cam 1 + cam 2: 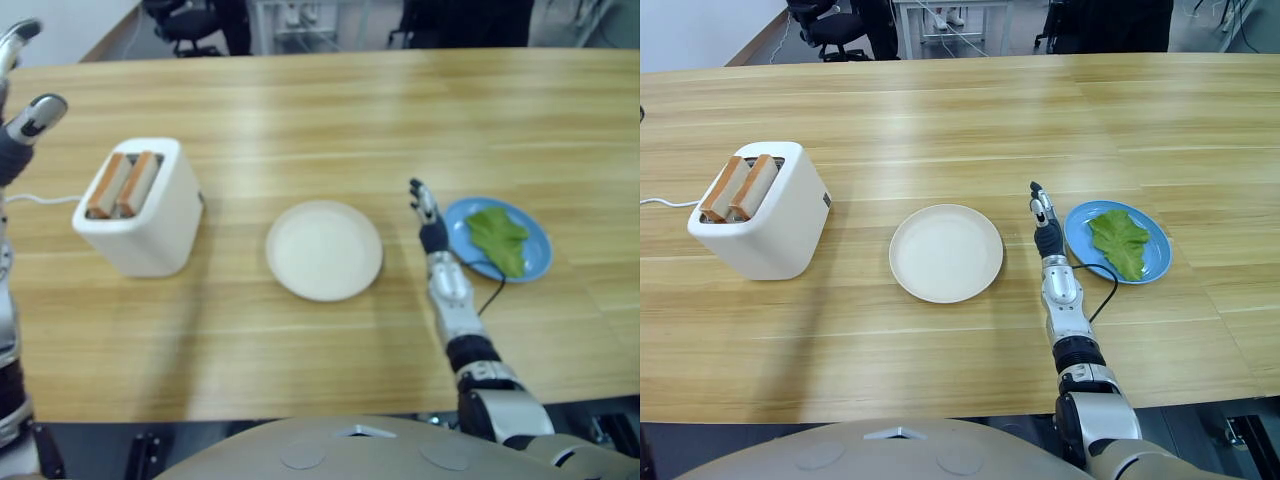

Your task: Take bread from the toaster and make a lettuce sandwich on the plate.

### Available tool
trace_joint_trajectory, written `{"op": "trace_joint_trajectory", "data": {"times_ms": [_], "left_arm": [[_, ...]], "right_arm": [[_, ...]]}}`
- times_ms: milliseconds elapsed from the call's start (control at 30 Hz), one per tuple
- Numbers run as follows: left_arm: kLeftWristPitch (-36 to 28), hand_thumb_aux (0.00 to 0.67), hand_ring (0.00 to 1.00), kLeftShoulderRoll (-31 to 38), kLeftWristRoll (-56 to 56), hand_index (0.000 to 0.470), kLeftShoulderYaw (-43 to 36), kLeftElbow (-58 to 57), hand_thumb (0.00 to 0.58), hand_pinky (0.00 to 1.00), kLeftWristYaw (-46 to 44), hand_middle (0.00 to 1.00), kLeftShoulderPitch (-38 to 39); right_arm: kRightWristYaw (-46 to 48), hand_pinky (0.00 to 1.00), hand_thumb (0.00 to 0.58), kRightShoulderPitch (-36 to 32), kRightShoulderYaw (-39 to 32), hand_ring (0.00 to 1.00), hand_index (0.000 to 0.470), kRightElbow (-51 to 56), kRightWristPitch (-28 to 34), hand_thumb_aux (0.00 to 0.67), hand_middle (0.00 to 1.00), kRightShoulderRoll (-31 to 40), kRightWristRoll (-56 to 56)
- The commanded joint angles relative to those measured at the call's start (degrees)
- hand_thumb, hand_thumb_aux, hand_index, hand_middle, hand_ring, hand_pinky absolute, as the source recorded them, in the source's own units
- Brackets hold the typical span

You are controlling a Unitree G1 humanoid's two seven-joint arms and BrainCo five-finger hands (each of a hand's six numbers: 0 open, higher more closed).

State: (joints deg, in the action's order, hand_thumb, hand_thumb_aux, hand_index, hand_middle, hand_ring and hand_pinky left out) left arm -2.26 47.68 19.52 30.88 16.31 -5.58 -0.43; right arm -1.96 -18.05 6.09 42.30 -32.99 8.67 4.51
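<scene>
Toaster [770, 240] top is open from above; bread slices [743, 186] stand proud of the slots. Wide bare tabletop [855, 300] between toaster and cream plate [946, 252]. Right hand [1045, 236] fills the narrow gap between cream plate and blue plate [1080, 232]; its cable [1108, 284] possibly overlaps the blue rim.

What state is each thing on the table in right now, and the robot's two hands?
toaster: upright, loaded.
bread: two slices in the toaster slots, tops sticking out.
cream plate: bare.
blue plate: holds the lettuce.
lettuce: lying flat on the blue plate.
right hand: empty, fingers straight, between the two plates.
left hand: empty, fingers spread, raised left of the toaster.
</scene>
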Motion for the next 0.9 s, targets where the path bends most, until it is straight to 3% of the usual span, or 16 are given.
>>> {"op": "trace_joint_trajectory", "data": {"times_ms": [33,367,900], "left_arm": [[-7.78,0.000,0.00,3.69,16.44,0.000,-8.30,-11.40,0.000,0.00,3.35,0.00,1.44],[-16.19,0.000,0.00,3.10,24.22,0.000,-19.06,-18.84,0.000,0.00,1.97,0.00,-0.32],[-20.28,0.000,0.00,3.53,27.27,0.000,-26.56,-21.43,0.000,0.00,0.29,0.00,-2.51]], "right_arm": [[0.96,0.00,0.000,0.39,-0.50,0.00,0.000,-0.67,0.96,0.000,0.00,-0.06,-0.72],[1.65,0.00,0.000,1.73,-0.15,0.00,0.000,-1.98,1.37,0.000,0.00,0.12,-1.35],[1.93,0.00,0.000,3.26,-0.21,0.00,0.000,-4.29,2.87,0.000,0.00,0.01,-1.35]]}}
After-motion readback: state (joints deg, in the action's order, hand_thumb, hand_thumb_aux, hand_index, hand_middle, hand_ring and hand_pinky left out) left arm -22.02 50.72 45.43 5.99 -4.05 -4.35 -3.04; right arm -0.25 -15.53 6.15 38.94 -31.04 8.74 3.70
